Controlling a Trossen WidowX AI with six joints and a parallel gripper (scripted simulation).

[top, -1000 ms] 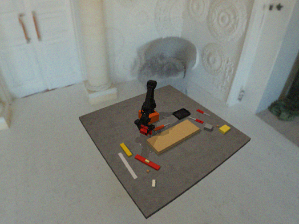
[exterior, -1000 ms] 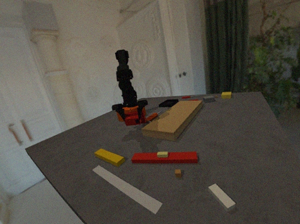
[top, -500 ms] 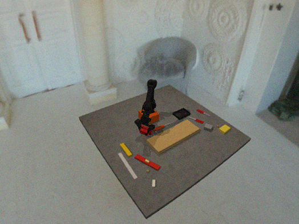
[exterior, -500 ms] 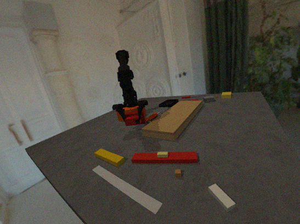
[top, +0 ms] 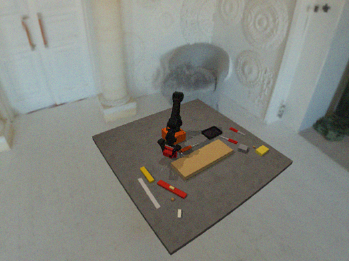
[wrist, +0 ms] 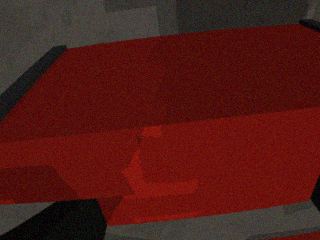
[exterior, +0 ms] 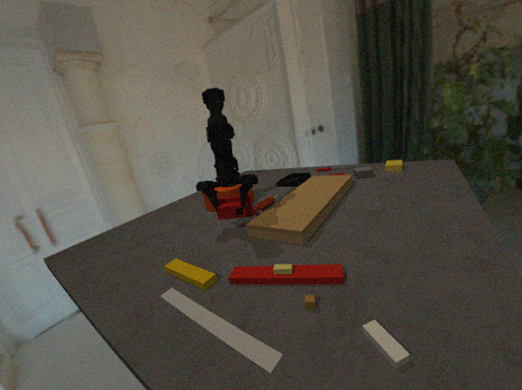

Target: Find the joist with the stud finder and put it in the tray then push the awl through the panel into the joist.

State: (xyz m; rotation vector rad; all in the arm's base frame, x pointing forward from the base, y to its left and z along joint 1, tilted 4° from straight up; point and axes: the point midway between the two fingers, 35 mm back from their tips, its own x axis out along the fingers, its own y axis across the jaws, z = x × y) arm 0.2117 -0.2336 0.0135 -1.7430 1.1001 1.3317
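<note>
Gripper [top: 169, 152] [exterior: 236, 206] [wrist: 203, 174] is gripping a red block-shaped tool, apparently the stud finder [top: 168, 152] [exterior: 229, 211] [wrist: 200, 80]. Fingers are standing wide apart, one at each end of the red body, pressing on it. In the wrist view the red body is filling most of the frame, with dark finger parts showing at its left and right edges. Claw is hanging near the close end of the wooden floor panel [top: 203, 160] [exterior: 302, 207], off to its side, not over it; the tool is being held above the dark table top [top: 175, 227] [exterior: 443, 287], with shadows falling below.

Black tray [top: 211, 132] [exterior: 293, 179] is sitting beyond the claw, near the panel's far end, with no stud finder in it. An orange-handled tool [top: 186, 149] [exterior: 265, 204] is lying between claw and panel; cannot tell if claw is touching it. Two red-handled tools are lying past the tray, one [top: 232, 141] nearer the panel, the other [top: 233, 129] farther off; which tool is the awl, cannot tell. Red level [top: 171, 189] [exterior: 285, 275] and yellow bar [top: 146, 174] [exterior: 191, 273] are lying on the near side, apart from the claw.
</note>
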